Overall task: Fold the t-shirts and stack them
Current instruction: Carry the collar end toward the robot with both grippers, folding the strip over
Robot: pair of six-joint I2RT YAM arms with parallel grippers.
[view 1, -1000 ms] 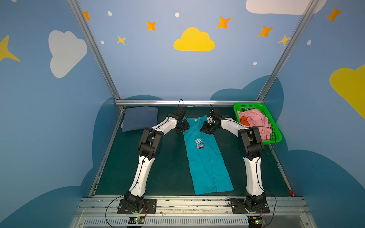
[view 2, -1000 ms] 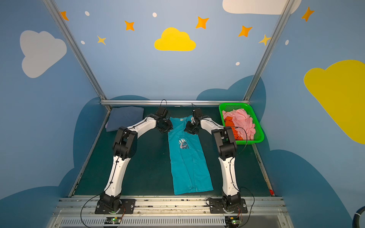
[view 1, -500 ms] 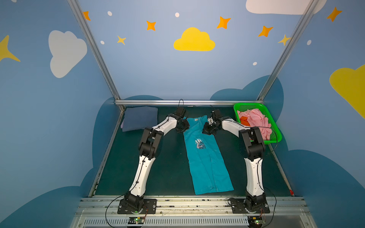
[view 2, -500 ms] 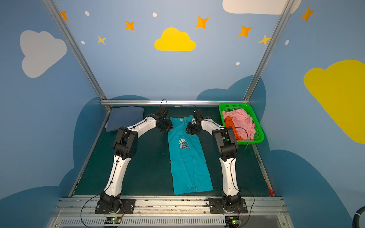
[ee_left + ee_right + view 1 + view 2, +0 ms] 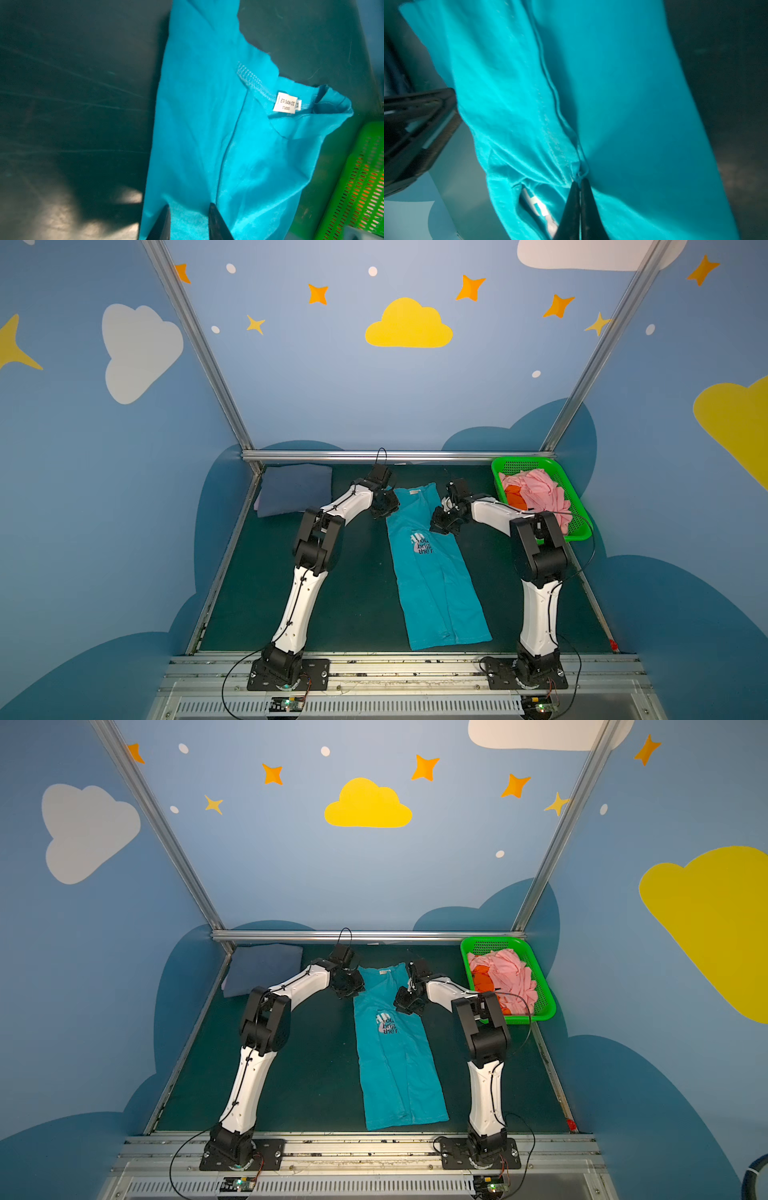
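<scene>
My right claw (image 5: 579, 182) was clenched on the teal t-shirt (image 5: 432, 572), its two tips pressed together with a bunched fold of cloth by a seam caught between them. In both top views that claw (image 5: 442, 522) sat at the shirt's right edge, near the collar end.

My left claw (image 5: 188, 206) was released: the tips stood apart over the shirt's left edge, with flat teal cloth showing in the gap. In a top view it (image 5: 347, 986) was at the left shoulder, across from the other claw.

The teal shirt lay lengthwise down the middle of the dark green counter (image 5: 353, 593), narrow, with its sides turned in. Its collar pointed to the back rail and its hem to my bases. Part of a white print (image 5: 422, 545) showed on the chest, and a white neck label (image 5: 285, 102) at the collar.

A folded slate-blue t-shirt (image 5: 295, 487) rested in the back left corner, well apart from the teal one. In the back right corner the green basket (image 5: 523, 460) held a crumpled pink t-shirt (image 5: 540, 489) and an orange t-shirt (image 5: 515, 497).
</scene>
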